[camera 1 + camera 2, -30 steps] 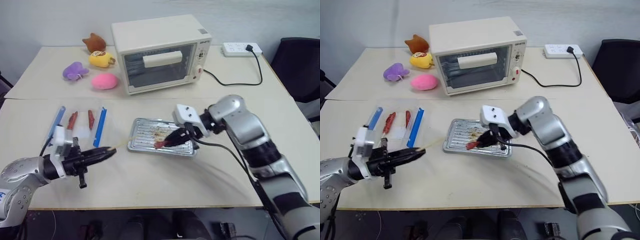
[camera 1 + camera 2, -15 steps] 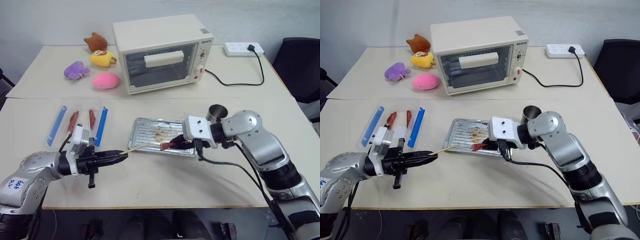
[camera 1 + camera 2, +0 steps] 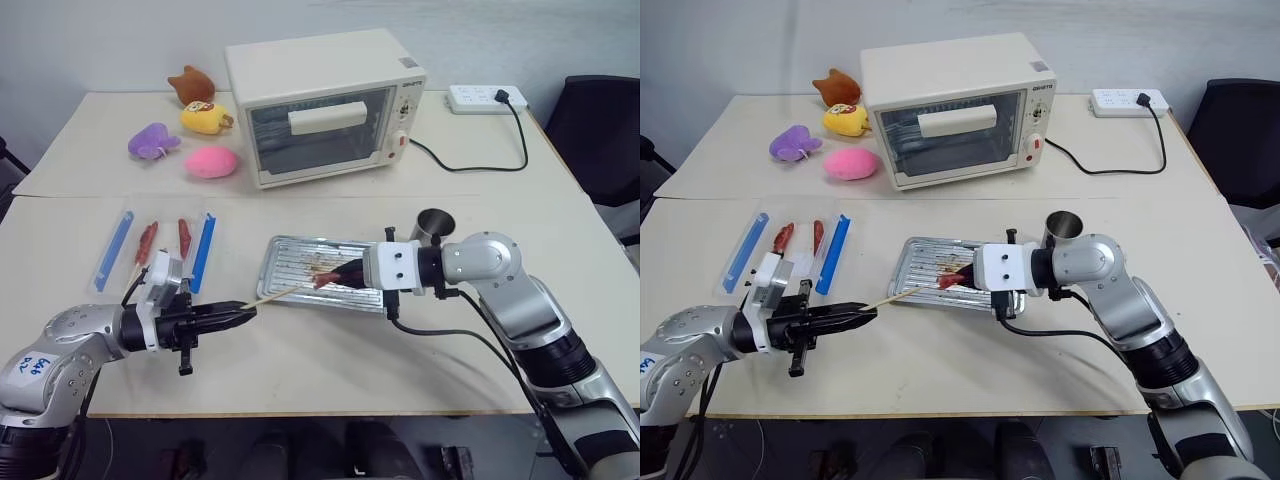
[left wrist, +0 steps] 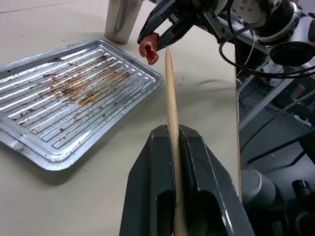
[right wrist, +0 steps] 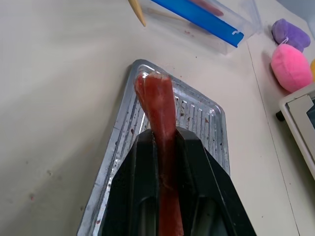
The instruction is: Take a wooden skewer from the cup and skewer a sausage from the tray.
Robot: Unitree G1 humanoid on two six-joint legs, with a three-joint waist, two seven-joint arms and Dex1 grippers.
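With my left claw [image 4: 173, 142] clamping the skewer [image 4: 170, 88] and my right claw [image 5: 162, 142] clamping the sausage [image 5: 156, 98], only piercing is remaining.

The left hand [image 4: 173, 147] is clamped on the wooden skewer [image 4: 171, 93], whose tip sits just beside the cut end of the sausage [image 4: 149, 49] gripped in the right hand [image 4: 156, 29], above the counter [image 4: 98, 182] near the greasy tray [image 4: 74, 93] and the cup [image 4: 119, 20].
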